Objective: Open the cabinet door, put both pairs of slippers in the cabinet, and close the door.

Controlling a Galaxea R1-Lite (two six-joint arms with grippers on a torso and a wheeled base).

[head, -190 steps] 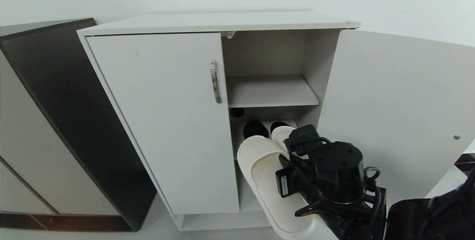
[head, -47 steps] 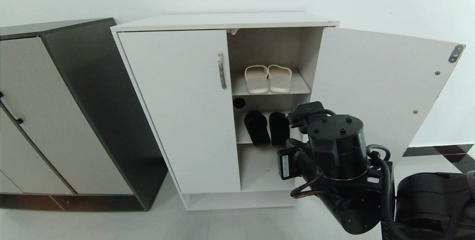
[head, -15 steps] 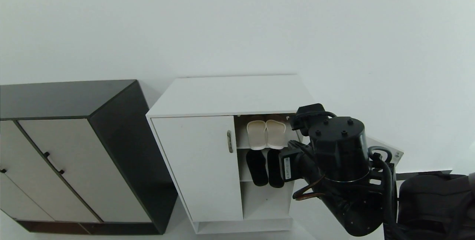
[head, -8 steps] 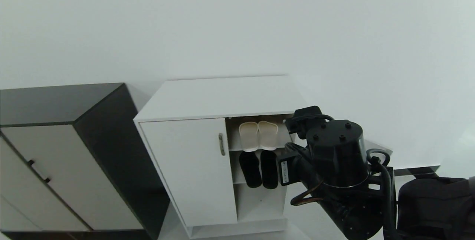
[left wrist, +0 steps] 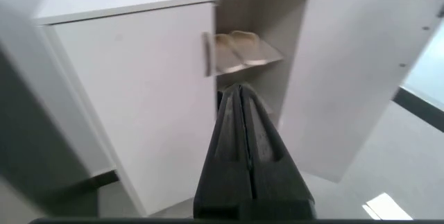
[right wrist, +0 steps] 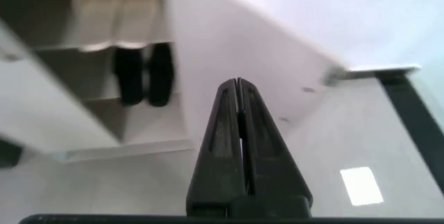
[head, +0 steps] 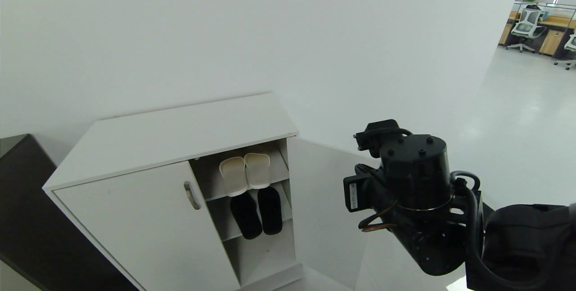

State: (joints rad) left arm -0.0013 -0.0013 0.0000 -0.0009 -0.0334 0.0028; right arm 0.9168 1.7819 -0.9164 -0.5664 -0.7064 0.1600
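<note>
The left gripper (left wrist: 240, 93) has its two fingers pressed together. It holds nothing and touches nothing. Ahead of it, well apart, stands the white cabinet (head: 171, 129). The shut door (left wrist: 139, 92) with its handle (left wrist: 207, 52) is ahead on its left side, and the open door (left wrist: 354, 78) is ahead on its right side.

The right gripper (right wrist: 238, 85) also has its fingers pressed together, with nothing in them. It points at the inside face of the open door and does not touch it. Ahead of it and to its left, farther off, are the shelves.

The white slippers (head: 245, 172) lie side by side on the top shelf. The black slippers (head: 256, 212) lie side by side on the shelf just under them. Both pairs are inside the cabinet, well apart from both grippers. A dark cabinet (head: 18, 201) stands beside the white one, on the far side from the right gripper.
</note>
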